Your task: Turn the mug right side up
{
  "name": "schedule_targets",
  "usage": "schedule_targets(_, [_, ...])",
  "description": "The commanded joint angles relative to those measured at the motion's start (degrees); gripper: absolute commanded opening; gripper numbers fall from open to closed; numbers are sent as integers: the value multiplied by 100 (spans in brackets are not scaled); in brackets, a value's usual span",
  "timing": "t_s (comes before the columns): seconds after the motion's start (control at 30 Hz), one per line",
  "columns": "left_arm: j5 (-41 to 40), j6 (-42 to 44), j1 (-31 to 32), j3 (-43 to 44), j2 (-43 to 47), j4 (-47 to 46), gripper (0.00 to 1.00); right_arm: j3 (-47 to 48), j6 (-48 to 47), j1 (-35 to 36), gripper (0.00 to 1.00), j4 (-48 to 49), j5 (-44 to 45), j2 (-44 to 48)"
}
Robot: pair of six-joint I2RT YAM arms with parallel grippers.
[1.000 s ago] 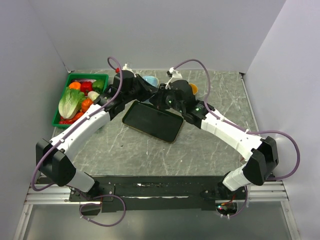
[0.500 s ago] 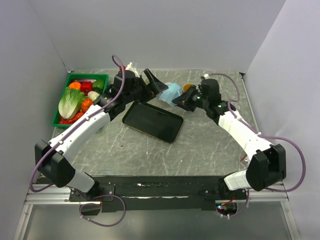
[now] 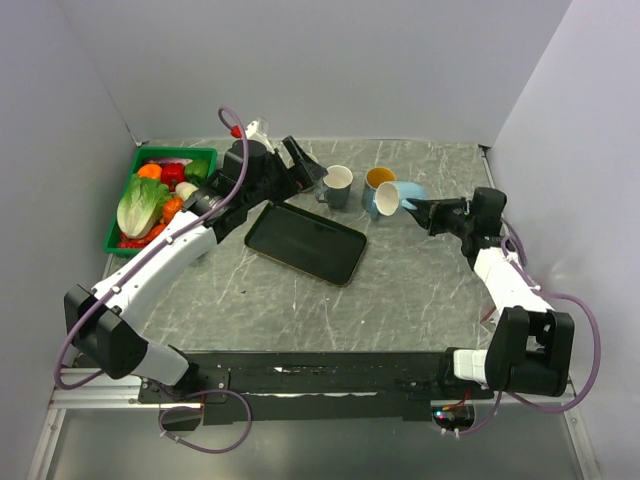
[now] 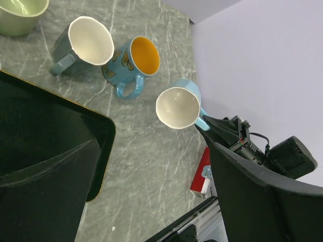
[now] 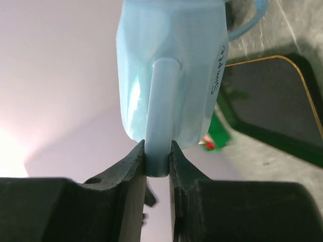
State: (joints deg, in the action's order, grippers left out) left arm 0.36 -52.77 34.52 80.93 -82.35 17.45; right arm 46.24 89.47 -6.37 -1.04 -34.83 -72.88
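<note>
The light blue mug [image 3: 393,196] hangs above the table at the back right, tipped on its side with its white inside [image 4: 176,107] facing left. My right gripper [image 3: 412,206] is shut on its handle [image 5: 161,121], and both pads press the handle's end in the right wrist view [image 5: 157,151]. My left gripper [image 3: 306,167] is open and empty at the back centre-left, apart from the mug. In its own view [image 4: 154,151] its fingers [image 4: 252,191] stand wide over the table.
A grey mug [image 3: 336,185] and a blue butterfly mug with an orange inside [image 3: 377,182] stand upright just left of the held mug. A black tray [image 3: 305,242] lies mid-table. A green basket of vegetables [image 3: 160,195] sits far left. A red box [image 4: 203,171] lies near the right arm.
My left gripper opened and let go of the mug. The right arm carried the mug to the right by its handle, uncovering the two standing mugs.
</note>
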Motion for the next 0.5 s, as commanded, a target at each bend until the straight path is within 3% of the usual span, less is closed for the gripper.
schedule_targets(0.0, [200, 320, 2, 213, -131, -312, 96, -483, 1598, -233, 0, 1551, -683, 371])
schedule_targets(0.27, [1571, 1058, 89, 389, -1352, -751, 99, -1679, 2813, -259, 0, 2082, -516, 880])
schedule_targets(0.37, [1809, 1383, 265, 415, -1827, -989, 91, -1968, 3040, -242, 0, 2257, -560, 1091])
schedule_targets(0.47, [2011, 1577, 458, 398, -2161, -1348, 88, -2145, 3138, -250, 0, 2380, -648, 1197])
